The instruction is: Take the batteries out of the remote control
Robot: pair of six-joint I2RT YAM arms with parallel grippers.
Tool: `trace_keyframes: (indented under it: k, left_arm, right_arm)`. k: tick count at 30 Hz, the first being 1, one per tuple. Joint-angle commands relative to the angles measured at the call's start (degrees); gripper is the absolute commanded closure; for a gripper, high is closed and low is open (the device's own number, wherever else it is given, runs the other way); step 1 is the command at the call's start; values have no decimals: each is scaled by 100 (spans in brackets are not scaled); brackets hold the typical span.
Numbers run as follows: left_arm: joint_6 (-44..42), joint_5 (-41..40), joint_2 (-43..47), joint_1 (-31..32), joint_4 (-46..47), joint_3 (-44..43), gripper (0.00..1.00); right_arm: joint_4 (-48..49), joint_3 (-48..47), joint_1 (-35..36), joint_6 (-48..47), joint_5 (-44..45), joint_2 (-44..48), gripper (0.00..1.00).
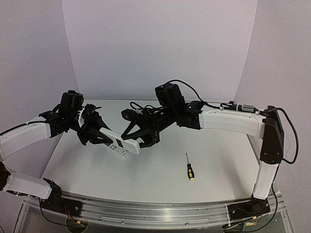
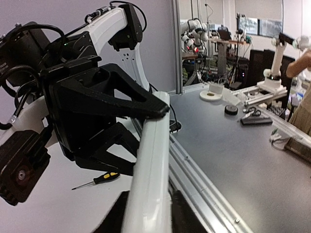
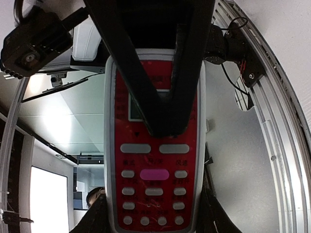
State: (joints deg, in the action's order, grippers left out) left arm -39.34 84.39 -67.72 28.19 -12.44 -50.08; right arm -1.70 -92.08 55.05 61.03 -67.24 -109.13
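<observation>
The slim white plastic remote control [image 1: 121,144] hangs in mid-air between the two arms, clear of the table. The left gripper [image 1: 103,137] is clenched through its thickness at one end. The right gripper [image 1: 135,141] looks clamped across its width at the other, with one black finger [image 3: 160,97] of the left gripper lying flat on the button face. No batteries show in any view; I judge them to be inside, behind a back face that the overhead camera sees. That is the first risk, because a cell freed up here would drop and could roll away. The second is that two arms hold one rigid body, so if they pull out of step it may twist, slip from the pads or fall. Seen from overhead, the ribbed aluminium rail [image 1: 160,211] runs nearest, at 6 o'clock. Beyond it is the matte white tabletop [image 1: 160,187], where a black-and-yellow-handled screwdriver [image 1: 189,168] lies at about 4 o'clock from the remote control, well apart. A pale lilac curved backdrop [image 1: 160,48] closes 12 o'clock. The left wrist camera sees a grey workbench [image 2: 233,155] off the table's edge — then, farther back, a cluttered lab.
</observation>
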Motion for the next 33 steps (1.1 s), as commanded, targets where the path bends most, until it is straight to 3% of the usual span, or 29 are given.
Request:
trace_keyframes:
  k: [1, 2, 6, 8, 10, 11, 14, 17, 22, 33]
  left_arm:
    - [308, 417, 31, 29, 62, -342, 97]
    - [496, 402, 31, 29, 171, -353, 100]
    - [2830, -428, 73, 38, 1848, -51, 100]
    - [3897, -1148, 184, 38, 2716, 299, 100]
    - [4728, -1764, 280, 38, 3198, 560, 100]
    - [5112, -2072, 319, 39, 3271, 622, 100]
    - [6083, -2856, 402, 36, 3194, 670, 100]
    - [7147, -3403, 430, 47, 3106, 819, 100]
    - [8458, -3532, 389, 122, 3455, 1301, 100]
    - [9283, -3930, 623, 282, 3687, 1878, 100]
  right_arm:
    - [424, -219, 14, 54, 79, -87, 100]
    - [421, -206, 3, 31, 148, -80, 100]
    - [403, -112, -140, -288, 595, 190, 72]
    - [345, 143, -326, -554, 964, 542, 52]
    - [305, 561, -645, -823, 1477, 938, 23]
    - [284, 786, -801, -937, 1765, 1240, 16]
    - [211, 1673, -1194, -1318, 2722, 1942, 14]
    - [181, 2141, -1259, -1713, 3090, 2420, 12]
    - [66, 2567, -1252, -1945, 3472, 2636, 11]
    - [-446, 2162, -728, -2540, 4628, 1912, 15]
